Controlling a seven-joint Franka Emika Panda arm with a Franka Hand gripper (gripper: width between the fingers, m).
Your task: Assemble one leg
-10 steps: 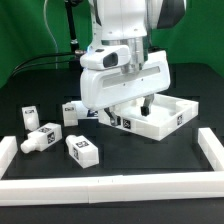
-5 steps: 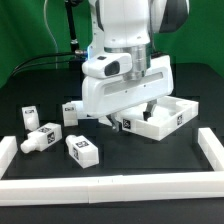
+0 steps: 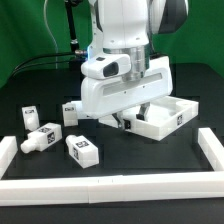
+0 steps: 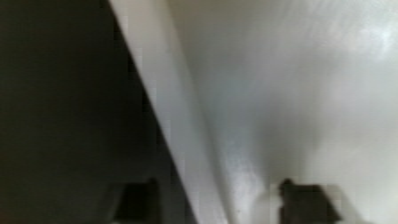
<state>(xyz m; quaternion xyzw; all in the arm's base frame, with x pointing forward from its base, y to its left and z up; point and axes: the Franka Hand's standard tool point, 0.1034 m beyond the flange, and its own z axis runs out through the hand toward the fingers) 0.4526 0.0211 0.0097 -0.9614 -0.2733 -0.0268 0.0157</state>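
Several white legs with tag stickers lie on the black table at the exterior view's left: one leg [image 3: 29, 117], a second [image 3: 42, 136], a third [image 3: 83, 149] and another [image 3: 72, 108] just left of the hand. My gripper [image 3: 133, 113] is low over the near left edge of the large white square panel [image 3: 168, 116]. In the wrist view my gripper [image 4: 222, 202] is open. One dark finger [image 4: 139, 200] is over the black table and the other finger [image 4: 306, 200] is over the panel [image 4: 285, 90], with its edge between them. It holds nothing.
White border rails run along the front [image 3: 110, 190], the exterior view's left [image 3: 8, 150] and right [image 3: 212, 148] of the table. Cables and the arm's base stand at the back.
The hand has moved slightly down and begun to close its gripper over the panel's edge. The legs and the panel have not moved.
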